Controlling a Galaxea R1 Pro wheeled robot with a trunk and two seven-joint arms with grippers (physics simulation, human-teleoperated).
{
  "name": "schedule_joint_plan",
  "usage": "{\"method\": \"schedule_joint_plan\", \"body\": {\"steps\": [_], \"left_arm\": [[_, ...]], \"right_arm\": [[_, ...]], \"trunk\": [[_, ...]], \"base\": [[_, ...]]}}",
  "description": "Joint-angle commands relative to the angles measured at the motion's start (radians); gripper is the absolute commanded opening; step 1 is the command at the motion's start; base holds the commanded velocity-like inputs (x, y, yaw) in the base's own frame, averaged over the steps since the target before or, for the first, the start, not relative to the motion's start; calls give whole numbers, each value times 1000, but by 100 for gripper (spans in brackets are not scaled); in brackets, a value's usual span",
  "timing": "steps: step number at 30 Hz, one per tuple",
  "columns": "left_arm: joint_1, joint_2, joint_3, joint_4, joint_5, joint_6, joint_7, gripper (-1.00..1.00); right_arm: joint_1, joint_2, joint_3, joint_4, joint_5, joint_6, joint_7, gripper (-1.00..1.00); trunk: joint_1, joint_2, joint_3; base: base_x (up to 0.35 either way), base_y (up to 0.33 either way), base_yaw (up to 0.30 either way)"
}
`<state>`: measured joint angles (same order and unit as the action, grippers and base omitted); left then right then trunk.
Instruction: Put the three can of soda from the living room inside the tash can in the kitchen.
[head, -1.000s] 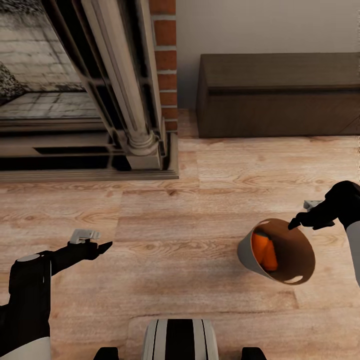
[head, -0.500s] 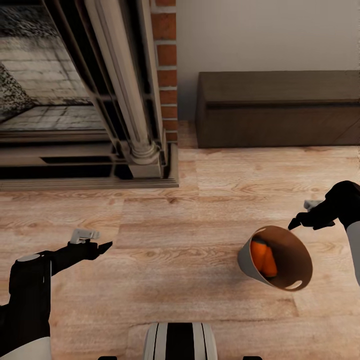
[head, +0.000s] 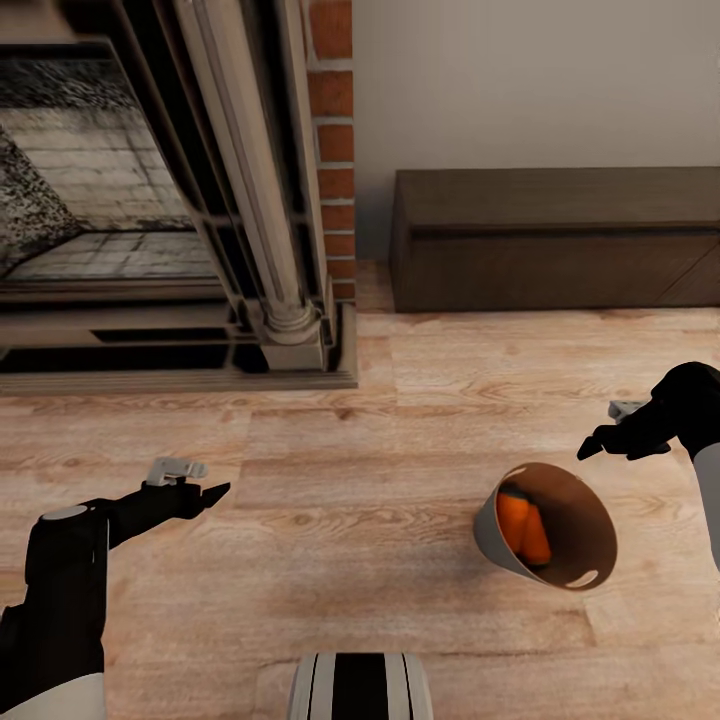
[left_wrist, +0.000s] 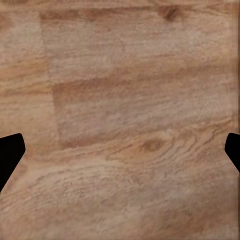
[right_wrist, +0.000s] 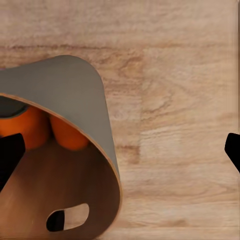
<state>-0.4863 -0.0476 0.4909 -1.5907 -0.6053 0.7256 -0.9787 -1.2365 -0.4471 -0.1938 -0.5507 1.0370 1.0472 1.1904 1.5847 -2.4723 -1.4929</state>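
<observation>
Holding two orange cans (head: 524, 528), the trash can (head: 583, 522) is standing upright on the wood floor (head: 360, 500) right of the fireplace (head: 150, 200), both tools hovering spread apart, empty: right tool (head: 592, 446) just above its rim, left tool (head: 212, 492) well away

Bare wood floor (head: 360, 520) lies open between my two arms and under my left gripper (head: 215, 491), fingers spread. Trash can (head: 545, 525) stands on the floor just below my right gripper (head: 590, 447). Fireplace (head: 170, 200) and dark low cabinet (head: 550, 240) block ahead.
</observation>
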Motion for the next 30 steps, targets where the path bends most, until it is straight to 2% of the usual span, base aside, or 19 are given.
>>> {"method": "schedule_joint_plan", "body": {"steps": [1, 24, 30], "left_arm": [[0, 0, -1, 0, 0, 0, 0, 100], [0, 0, -5, 3, -3, 1, 0, 100], [0, 0, -5, 3, -4, 1, 0, 100]], "right_arm": [[0, 0, 0, 0, 0, 0, 0, 100], [0, -1, 0, -24, 1, 0, 1, 100], [2, -19, 0, -43, 0, 0, 3, 100]], "trunk": [[-4, 7, 3], [-92, 168, 75], [-115, 210, 94]], "base": [[0, 0, 0], [0, 0, 0], [0, 0, 0]]}}
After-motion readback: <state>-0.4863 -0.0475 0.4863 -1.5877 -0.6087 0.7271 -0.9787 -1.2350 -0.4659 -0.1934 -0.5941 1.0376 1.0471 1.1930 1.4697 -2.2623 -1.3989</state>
